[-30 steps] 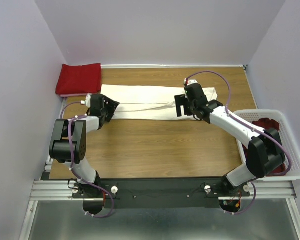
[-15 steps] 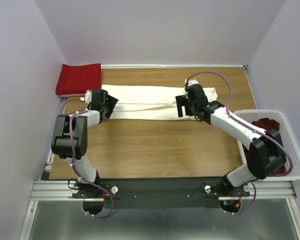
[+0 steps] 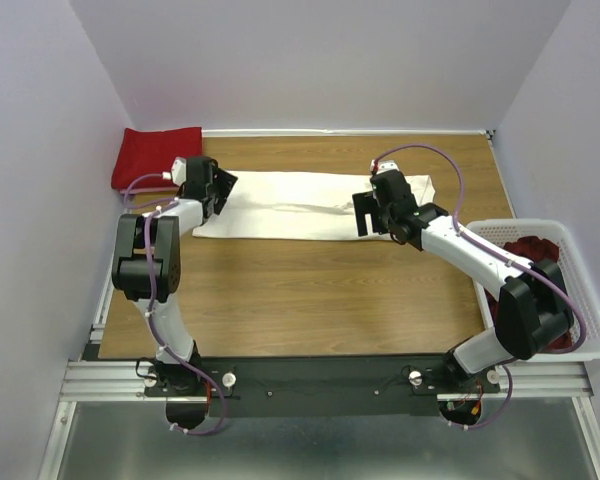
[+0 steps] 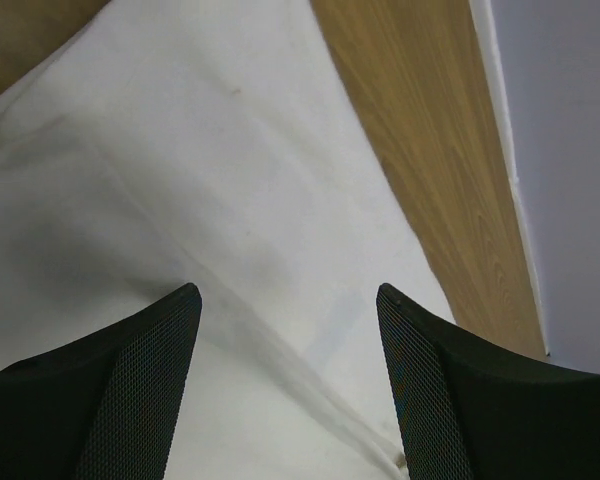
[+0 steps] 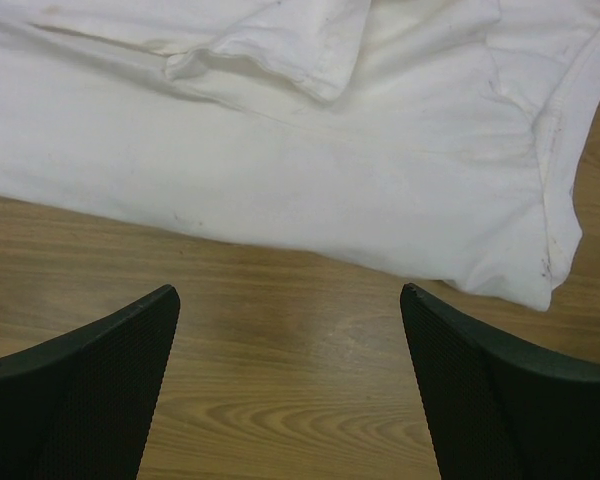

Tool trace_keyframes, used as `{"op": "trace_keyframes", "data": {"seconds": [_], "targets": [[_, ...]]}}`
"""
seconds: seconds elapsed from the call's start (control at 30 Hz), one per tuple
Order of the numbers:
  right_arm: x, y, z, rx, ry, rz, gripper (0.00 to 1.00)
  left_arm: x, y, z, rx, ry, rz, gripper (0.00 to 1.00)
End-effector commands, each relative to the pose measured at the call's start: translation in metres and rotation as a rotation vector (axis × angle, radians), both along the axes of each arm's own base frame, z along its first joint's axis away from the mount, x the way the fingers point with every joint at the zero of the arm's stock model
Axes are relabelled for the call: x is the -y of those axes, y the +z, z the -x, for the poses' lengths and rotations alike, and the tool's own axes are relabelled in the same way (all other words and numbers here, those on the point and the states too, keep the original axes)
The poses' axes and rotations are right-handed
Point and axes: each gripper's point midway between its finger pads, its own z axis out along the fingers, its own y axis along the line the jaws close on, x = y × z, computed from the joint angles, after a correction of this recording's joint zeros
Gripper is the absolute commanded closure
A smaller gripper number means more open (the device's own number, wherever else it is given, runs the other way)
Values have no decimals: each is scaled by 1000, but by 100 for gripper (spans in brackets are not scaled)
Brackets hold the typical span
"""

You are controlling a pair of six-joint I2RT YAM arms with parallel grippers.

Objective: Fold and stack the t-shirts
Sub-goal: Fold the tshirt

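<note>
Cream-white t-shirt [image 3: 300, 205] is laid as a long folded strip across the far half of the table [image 3: 310, 290]. The left gripper [image 3: 220, 188] is held wide open over its nine o'clock end, nothing gripped. The right gripper [image 3: 364, 212], equally spread and empty, is poised above its near edge towards three o'clock. A folded bright red t-shirt [image 3: 155, 157] is seen at ten o'clock.

Robot lab test cell.
Bare pale-violet walls [image 3: 320, 60] box in a wood-grain bench [image 3: 310, 300], standing beyond the left pincer [image 3: 225, 184] and right pincer [image 3: 362, 212] and out to either side. Behind both pincers, two black-and-white arms [image 3: 460, 250] rise from a slotted aluminium rail [image 3: 320, 378], with purple cables [image 3: 452, 165] looped along them. A white lattice basket [image 3: 592, 300] sits to the right of the right pincer.
</note>
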Motion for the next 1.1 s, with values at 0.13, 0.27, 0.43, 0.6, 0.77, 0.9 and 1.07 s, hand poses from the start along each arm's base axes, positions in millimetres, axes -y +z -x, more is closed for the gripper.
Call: {"op": "trace_keyframes", "data": {"seconds": [0.13, 0.27, 0.43, 0.6, 0.77, 0.9, 1.07], "targets": [[1, 7, 0, 27, 7, -2, 3, -15, 39, -39, 96, -3, -116, 21], [1, 3, -2, 20, -35, -34, 4, -24, 60, -28, 113, -27, -204, 21], [26, -6, -13, -24, -176, -159, 7, -29, 60, 2, 68, -131, -335, 22], [51, -22, -23, -71, -293, -307, 9, -34, 23, 29, -78, -232, -420, 22], [74, -39, -35, -90, -395, -375, 22, -40, -8, 42, -188, -343, -460, 22], [90, -52, -39, -86, -478, -354, 42, -43, -23, 49, -253, -401, -489, 22], [112, -74, -33, -110, -574, -304, 48, -51, -35, 59, -319, -436, -533, 23]]}}
